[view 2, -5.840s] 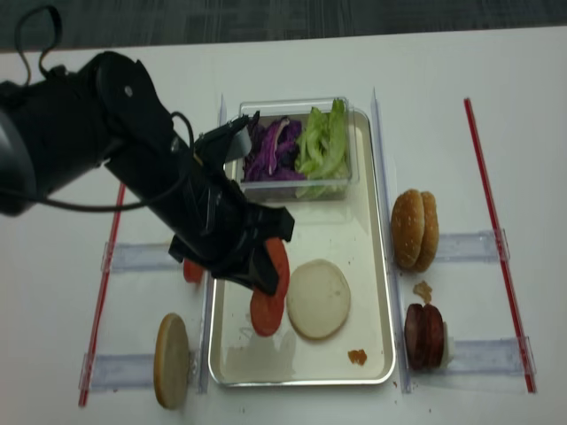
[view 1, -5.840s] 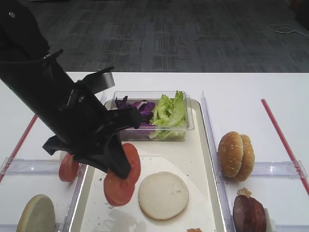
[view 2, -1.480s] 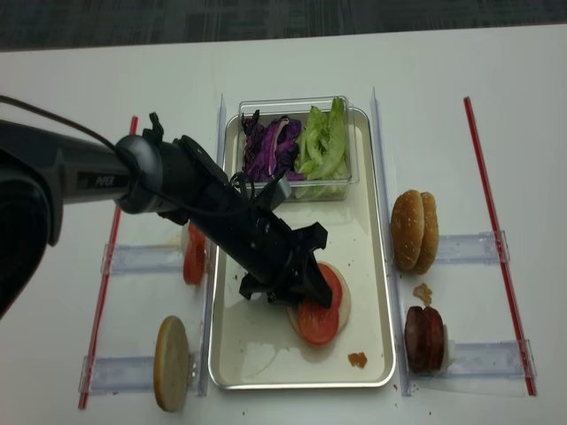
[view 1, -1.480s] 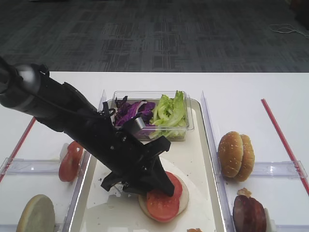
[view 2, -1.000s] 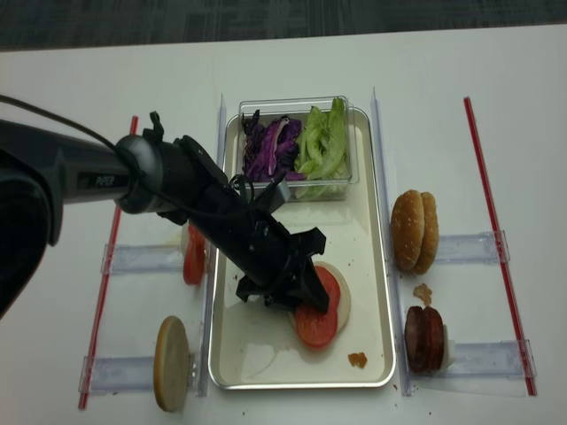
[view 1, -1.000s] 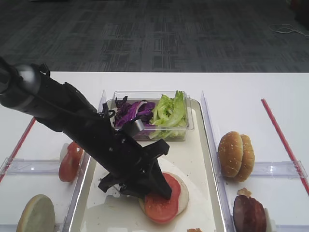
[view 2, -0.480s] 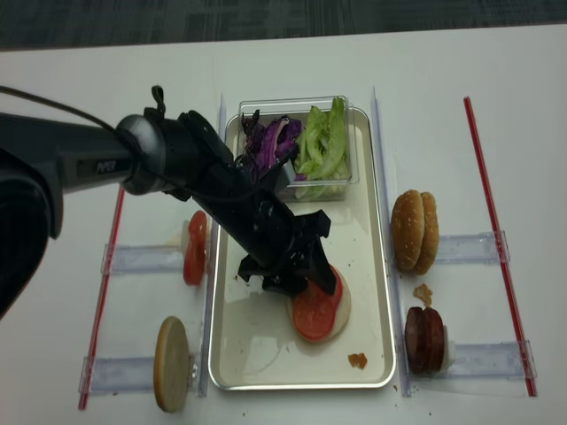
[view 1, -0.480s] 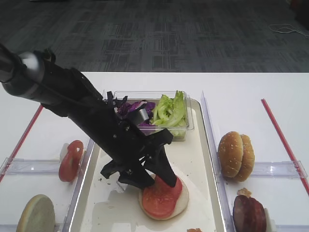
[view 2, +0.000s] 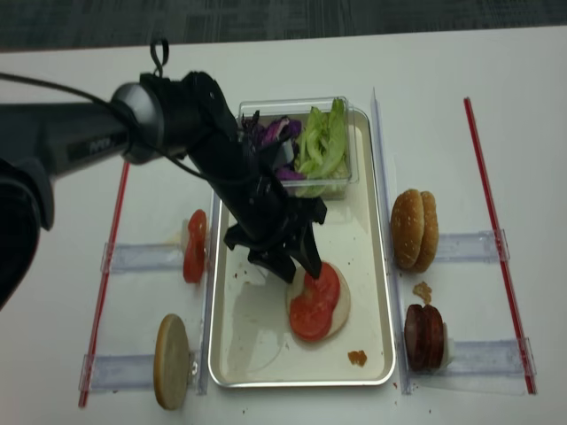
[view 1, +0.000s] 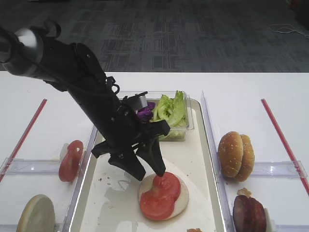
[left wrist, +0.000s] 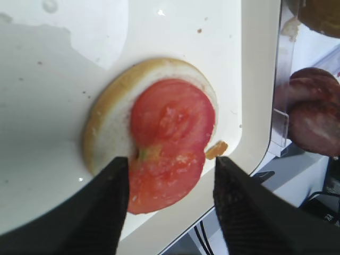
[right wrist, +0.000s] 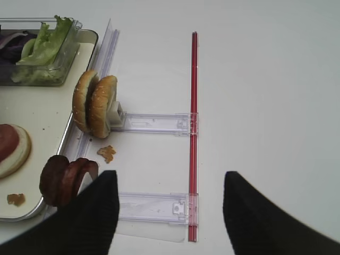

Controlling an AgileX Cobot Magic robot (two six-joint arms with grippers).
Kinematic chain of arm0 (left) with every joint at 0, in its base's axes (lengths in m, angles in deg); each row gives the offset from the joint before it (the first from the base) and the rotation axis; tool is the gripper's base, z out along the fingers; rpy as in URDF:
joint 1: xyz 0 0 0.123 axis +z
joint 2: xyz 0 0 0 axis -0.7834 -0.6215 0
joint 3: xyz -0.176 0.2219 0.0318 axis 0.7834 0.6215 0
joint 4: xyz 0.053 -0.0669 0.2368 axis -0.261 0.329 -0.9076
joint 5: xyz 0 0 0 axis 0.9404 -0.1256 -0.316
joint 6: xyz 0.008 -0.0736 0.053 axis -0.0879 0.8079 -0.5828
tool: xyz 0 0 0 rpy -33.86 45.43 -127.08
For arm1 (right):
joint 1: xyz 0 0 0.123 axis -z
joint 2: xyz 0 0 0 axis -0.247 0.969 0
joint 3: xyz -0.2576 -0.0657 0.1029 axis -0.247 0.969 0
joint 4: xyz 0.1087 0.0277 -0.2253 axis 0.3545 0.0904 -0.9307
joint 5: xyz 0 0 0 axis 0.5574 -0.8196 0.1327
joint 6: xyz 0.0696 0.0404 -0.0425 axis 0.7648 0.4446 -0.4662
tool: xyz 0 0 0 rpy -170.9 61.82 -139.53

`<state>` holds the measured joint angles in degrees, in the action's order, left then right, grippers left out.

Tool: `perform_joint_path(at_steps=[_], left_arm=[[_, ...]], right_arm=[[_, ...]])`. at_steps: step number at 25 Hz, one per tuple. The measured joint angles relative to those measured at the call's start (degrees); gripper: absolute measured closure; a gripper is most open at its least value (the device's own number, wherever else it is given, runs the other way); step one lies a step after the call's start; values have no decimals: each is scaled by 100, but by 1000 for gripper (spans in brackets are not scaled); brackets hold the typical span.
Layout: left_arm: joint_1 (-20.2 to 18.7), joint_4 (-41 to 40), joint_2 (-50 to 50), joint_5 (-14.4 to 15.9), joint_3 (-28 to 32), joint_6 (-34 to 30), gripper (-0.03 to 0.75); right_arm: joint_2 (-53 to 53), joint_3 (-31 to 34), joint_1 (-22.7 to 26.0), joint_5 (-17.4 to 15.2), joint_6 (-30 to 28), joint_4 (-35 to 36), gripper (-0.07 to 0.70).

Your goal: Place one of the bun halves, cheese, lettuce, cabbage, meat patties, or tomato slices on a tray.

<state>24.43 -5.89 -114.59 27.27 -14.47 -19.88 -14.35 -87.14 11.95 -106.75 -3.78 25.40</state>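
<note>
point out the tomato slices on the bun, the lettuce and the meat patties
tomato slices (left wrist: 170, 143), left wrist view, where the two slices overlap
lettuce (view 1: 170, 112), exterior high view, middle of the leaves
meat patties (right wrist: 66, 179), right wrist view, upper edge of the standing discs

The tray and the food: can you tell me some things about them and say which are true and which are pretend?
1. Two tomato slices lie on a bun half on the tray. True.
2. The left gripper is shut on a tomato slice. False: it is open, above the slices.
3. The lettuce sits in a clear tub at the tray's far end. True.
4. The meat patties are on the tray. False: they stand outside it, on the right.
5. The right gripper holds a bun. False: it is open and empty.
</note>
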Motion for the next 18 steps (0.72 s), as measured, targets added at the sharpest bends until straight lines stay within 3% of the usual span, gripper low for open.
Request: perform_joint_path(at_steps=[6,13,18], left_arm=[[0,-872,293,121,-256,688,372],[0,-2118,533,584,-638,1879,372],[0,-2947,557,673,-937,2527,372]], right_arm=[[0,0,0,0,0,-2,181],[0,0,0,0,0,-2,181],[0,0,0,0,0,-2,181]])
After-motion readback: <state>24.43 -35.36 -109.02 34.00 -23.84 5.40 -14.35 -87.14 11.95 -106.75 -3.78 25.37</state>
